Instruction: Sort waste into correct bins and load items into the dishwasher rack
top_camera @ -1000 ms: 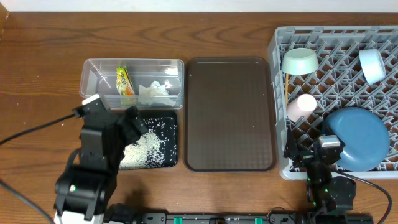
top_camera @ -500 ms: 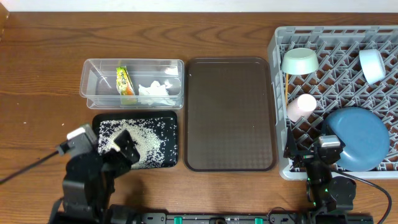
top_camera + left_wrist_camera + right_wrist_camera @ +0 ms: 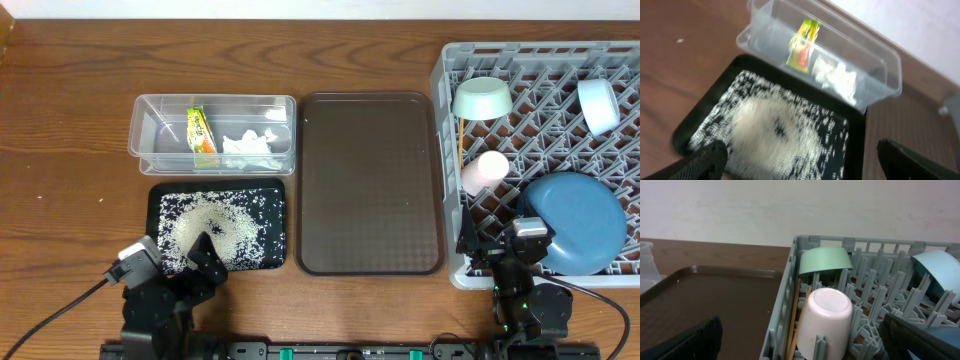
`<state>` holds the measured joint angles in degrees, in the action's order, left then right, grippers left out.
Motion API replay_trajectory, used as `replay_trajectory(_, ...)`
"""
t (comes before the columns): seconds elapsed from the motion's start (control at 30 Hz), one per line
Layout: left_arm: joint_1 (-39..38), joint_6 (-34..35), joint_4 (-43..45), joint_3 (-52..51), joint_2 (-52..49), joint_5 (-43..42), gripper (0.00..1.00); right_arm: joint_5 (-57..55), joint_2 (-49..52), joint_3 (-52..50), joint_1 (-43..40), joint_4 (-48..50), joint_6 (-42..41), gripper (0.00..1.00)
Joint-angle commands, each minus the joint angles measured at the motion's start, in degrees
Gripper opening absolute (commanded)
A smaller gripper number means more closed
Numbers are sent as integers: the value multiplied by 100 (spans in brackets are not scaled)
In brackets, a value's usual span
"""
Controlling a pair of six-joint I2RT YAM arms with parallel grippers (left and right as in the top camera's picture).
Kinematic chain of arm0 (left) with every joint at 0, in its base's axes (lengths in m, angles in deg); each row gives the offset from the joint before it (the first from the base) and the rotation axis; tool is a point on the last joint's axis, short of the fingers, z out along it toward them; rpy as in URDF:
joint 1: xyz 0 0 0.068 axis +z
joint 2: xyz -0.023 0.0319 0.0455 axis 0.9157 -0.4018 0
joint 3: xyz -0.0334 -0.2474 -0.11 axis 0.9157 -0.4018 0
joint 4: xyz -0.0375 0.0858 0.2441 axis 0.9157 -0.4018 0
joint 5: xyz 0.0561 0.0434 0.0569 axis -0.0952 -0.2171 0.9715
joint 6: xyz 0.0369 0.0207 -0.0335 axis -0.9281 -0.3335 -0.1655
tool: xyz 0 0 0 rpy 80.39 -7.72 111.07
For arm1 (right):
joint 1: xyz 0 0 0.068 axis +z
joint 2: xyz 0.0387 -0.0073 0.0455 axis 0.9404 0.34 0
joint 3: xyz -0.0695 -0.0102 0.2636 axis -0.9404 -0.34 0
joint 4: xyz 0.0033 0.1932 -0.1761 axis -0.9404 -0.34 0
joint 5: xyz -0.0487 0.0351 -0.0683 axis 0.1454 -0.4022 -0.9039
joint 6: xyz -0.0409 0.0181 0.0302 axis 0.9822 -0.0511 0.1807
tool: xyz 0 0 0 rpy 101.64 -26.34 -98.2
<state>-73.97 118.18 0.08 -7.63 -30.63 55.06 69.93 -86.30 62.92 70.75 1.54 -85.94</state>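
Observation:
The clear container (image 3: 147, 105) holds the yellow-green wrapper (image 3: 201, 130) and the white tissue (image 3: 250, 147). They also show in the left wrist view, the wrapper (image 3: 802, 42) and the tissue (image 3: 836, 79). The black tray (image 3: 279, 228) holds loose rice (image 3: 215, 225). The grey rack (image 3: 446, 150) holds the mint-green bowl (image 3: 482, 98), light blue bowl (image 3: 599, 105), pink cup (image 3: 484, 170), dark blue plate (image 3: 575, 222) and chopsticks (image 3: 460, 140). My left gripper (image 3: 195, 262) is open and empty at the black tray's front edge. My right gripper (image 3: 505, 250) is open and empty at the rack's front left corner.
A large brown serving tray (image 3: 370, 182) lies bare between the bins and the rack. Wooden table top surrounds everything. The rack's left wall (image 3: 782, 315) stands between my right gripper's fingers, with the cup (image 3: 822, 315) just behind it.
My left arm has drawn back toward the table's front edge, to the black tray's front edge, uncovering the rice. The right arm has not moved.

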Motion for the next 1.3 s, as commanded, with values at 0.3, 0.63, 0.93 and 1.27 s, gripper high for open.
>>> replay_trajectory(0.3,267,350,2411,-1329,590,-55,98,-42,-33,-9,52,-22,46,99)
replay_trajectory(0.63,791,348,4588,-2173,590,-686,98,-42,-33,-9,52,-22,46,99)
replay_trajectory(0.93,1001,299,4712,-2643,590,-887,98,-42,-33,-9,52,-22,46,99)
replay_trajectory(1.27,970,-157,4371,-2916,590,-885,98,-42,-33,-9,52,-22,46,99)
